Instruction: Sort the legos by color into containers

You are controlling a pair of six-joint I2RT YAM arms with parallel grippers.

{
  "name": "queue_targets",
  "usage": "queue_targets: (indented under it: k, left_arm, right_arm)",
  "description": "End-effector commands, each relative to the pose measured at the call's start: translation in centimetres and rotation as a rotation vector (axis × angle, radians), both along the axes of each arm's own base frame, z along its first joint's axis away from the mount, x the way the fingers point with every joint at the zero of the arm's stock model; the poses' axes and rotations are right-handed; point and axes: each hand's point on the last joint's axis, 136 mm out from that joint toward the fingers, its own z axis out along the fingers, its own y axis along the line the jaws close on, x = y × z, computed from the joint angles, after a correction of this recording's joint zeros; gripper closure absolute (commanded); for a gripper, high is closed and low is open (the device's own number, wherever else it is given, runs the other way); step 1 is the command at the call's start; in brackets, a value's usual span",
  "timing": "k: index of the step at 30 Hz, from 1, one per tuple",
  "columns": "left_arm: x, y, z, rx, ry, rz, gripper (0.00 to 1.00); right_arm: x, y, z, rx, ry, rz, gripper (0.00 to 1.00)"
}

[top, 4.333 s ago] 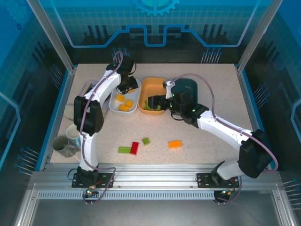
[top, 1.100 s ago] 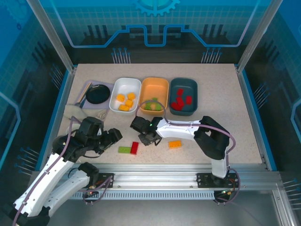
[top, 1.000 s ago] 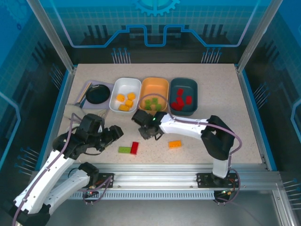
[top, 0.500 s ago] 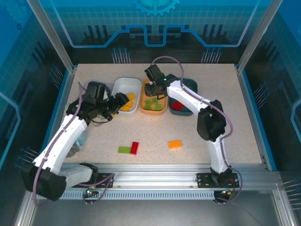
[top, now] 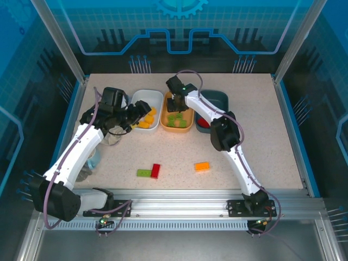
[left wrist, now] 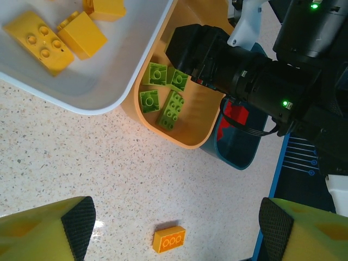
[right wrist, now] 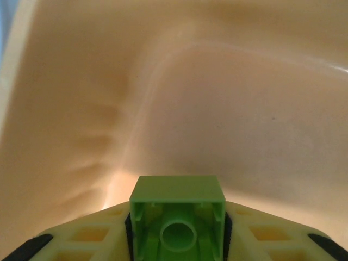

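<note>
Left pincer: hovers at the near corner of the white tub, which holds yellow bricks. In the left wrist view its fingers stand wide apart with nothing between them.

Orange tub: sorted green bricks lie at its near end. The right pincer reaches in over its far end, jaws closed on the held green brick. The right wrist view shows that brick square between the fingers, with the tub's floor and curved wall directly beyond it.

Teal tub: contains red bricks, partly hidden by the right arm.

Bench: the loose green brick and loose red brick lie touching, and the loose orange brick lies well to their right.

Assessment: the step in hand appears to be the release. The jaws should open while the brick is low over the tub's floor and inside the walls, so it cannot bounce out. The pincer should then lift straight up, clear of the rim and of the left arm nearby.
</note>
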Motion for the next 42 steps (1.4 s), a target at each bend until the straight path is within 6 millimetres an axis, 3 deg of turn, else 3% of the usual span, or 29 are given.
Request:
queue_targets:
  k: [1,6,9,12,16,20,24,28,32,35,42]
  left_arm:
    - [-0.7,0.7,-0.6,0.035,0.014,-0.010,0.18]
    - [-1.9,1.0,-1.6,0.060,0.049,-0.033,0.18]
    - [-2.9,0.9,-2.1,0.084,0.071,-0.070,0.19]
    - [-4.2,0.5,-3.1,0.125,0.103,-0.144,0.20]
    - [-6.3,-0.6,-4.9,0.175,0.147,-0.240,0.22]
    - [-8.1,-1.3,-6.3,0.206,0.176,-0.290,0.23]
    - [-9.8,-1.5,-7.2,0.236,0.206,-0.311,0.24]
    - [-11.5,-2.7,-8.1,0.220,0.222,-0.343,0.25]
    - [-12.2,-7.1,-7.8,0.219,0.150,-0.498,0.24]
    - [-12.6,-11.0,-7.8,0.249,0.095,-0.649,0.23]
    - [-12.5,-19.3,-10.7,0.444,-0.054,-1.012,0.21]
  right_arm:
    - [0.2,-0.3,1.1,0.021,0.012,0.012,0.52]
    - [-0.2,0.0,3.8,0.039,-0.018,0.030,0.37]
    - [-0.4,0.5,7.4,0.064,-0.089,0.046,0.37]
    - [-1.6,1.0,13.2,0.103,-0.217,0.083,0.38]
    - [-5.1,0.8,18.1,0.167,-0.336,0.122,0.38]
    - [-10.4,0.2,20.5,0.233,-0.400,0.185,0.38]
    - [-16.3,-0.2,20.6,0.244,-0.417,0.271,0.38]
    - [-21.5,-1.7,18.4,0.196,-0.367,0.296,0.37]
    - [-24.7,-5.7,16.8,0.195,-0.319,0.193,0.35]
    - [-27.0,-8.3,16.8,0.192,-0.303,0.158,0.32]
    - [-33.1,-14.5,16.8,0.159,-0.197,0.085,0.20]
